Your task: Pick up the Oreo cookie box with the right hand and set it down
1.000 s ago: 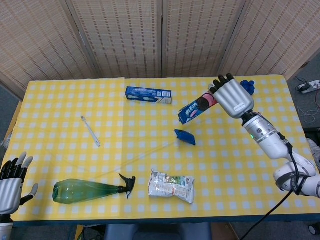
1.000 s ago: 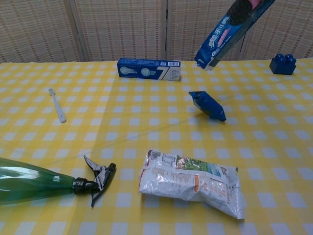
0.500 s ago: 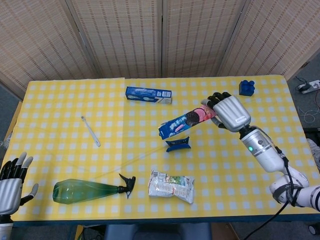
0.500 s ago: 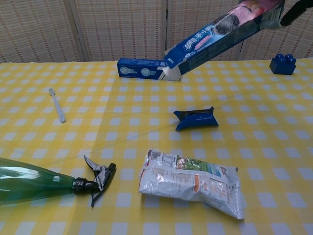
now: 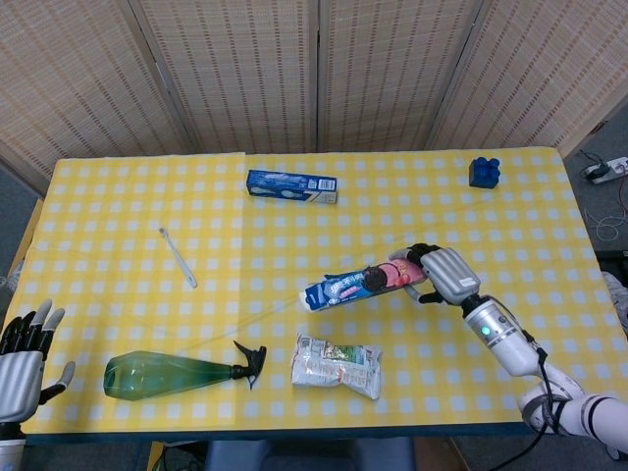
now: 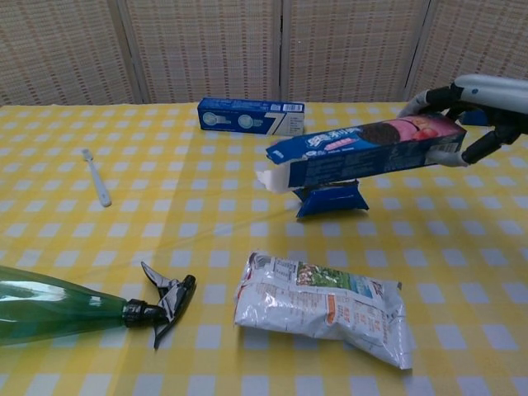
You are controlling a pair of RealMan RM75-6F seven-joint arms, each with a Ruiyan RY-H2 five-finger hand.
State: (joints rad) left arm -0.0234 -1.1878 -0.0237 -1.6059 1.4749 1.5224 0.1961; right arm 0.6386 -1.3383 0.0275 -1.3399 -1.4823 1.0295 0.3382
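My right hand (image 5: pixel 440 274) (image 6: pixel 478 106) grips one end of the long blue and pink Oreo cookie box (image 5: pixel 355 285) (image 6: pixel 363 153). The box lies nearly level, its free end pointing left, low over the yellow checked table (image 5: pixel 137 216). In the chest view it hangs just above a small blue packet (image 6: pixel 332 201), which the box hides in the head view. My left hand (image 5: pixel 24 365) is open at the table's near left corner, holding nothing.
A blue toothpaste box (image 5: pixel 290 185) lies at the back centre and a white toothbrush (image 5: pixel 179 257) to the left. A green spray bottle (image 5: pixel 177 373) and a silver snack bag (image 5: pixel 337 365) lie near the front edge. A blue toy brick (image 5: pixel 482 172) stands at the back right.
My right hand has carried the Oreo box down and toward the front, levelling it out just above the table. The small blue packet shifted left between the earlier frames. The left hand stayed still.
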